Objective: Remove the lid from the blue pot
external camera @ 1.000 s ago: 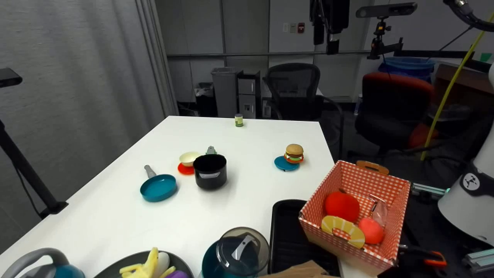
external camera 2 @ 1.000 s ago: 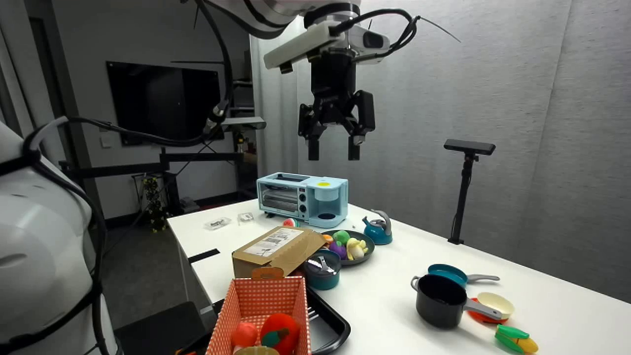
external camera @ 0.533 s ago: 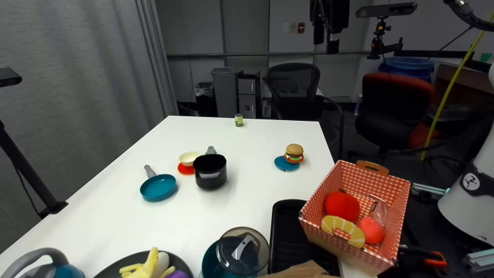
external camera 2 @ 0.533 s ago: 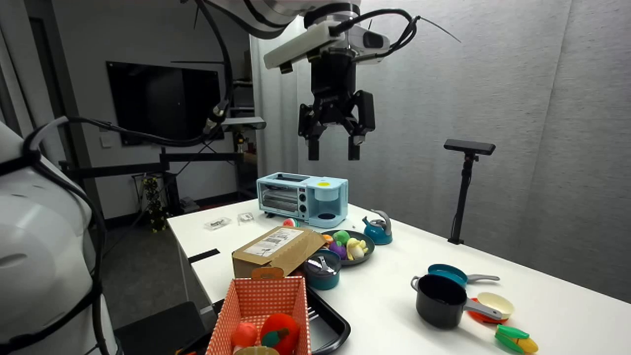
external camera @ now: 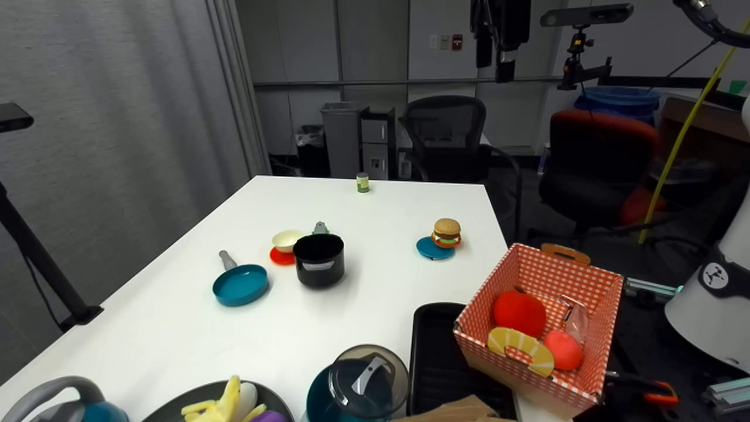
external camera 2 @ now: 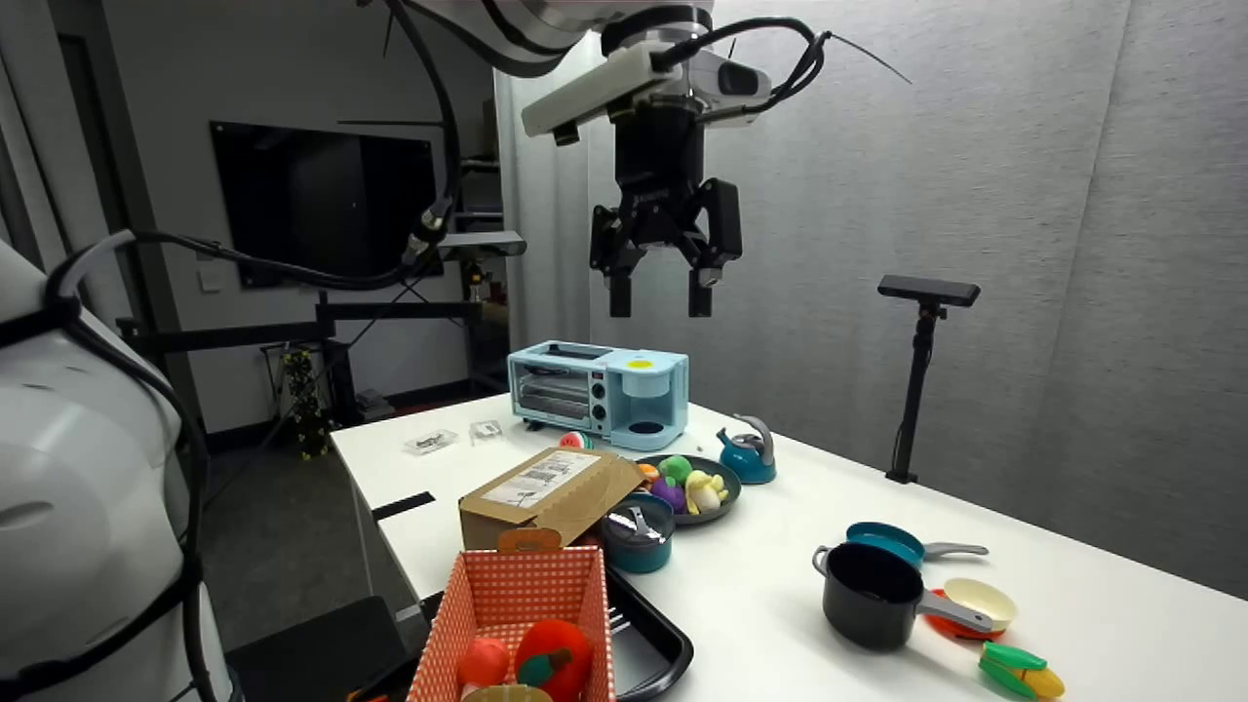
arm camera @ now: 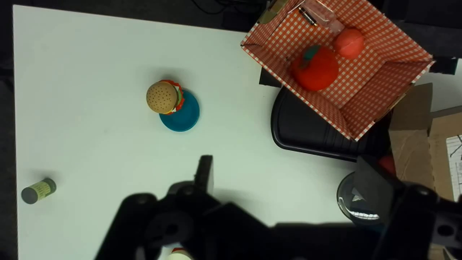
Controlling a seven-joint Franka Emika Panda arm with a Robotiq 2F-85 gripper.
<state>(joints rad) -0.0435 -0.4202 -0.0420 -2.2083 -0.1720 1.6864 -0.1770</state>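
In an exterior view my claw (external camera 2: 660, 296) hangs high above the table (external camera 2: 751, 585), its fingers (external camera 2: 700, 295) spread wide with only air between them; the lid (external camera 2: 637, 524) lies over the blue pot (external camera 2: 642, 560), near the cardboard box (external camera 2: 541, 487). In an exterior view the black tray (external camera: 436, 351) sits just beside the blue pot. In the wrist view one finger hides part of the lid.

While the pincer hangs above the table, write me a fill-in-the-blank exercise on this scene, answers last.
The pincer holds ____.
The lid rests on the blue ____.
The black pot has a long ____ handle.
The table is ____.

Missing words: nothing; pot; grey; white.
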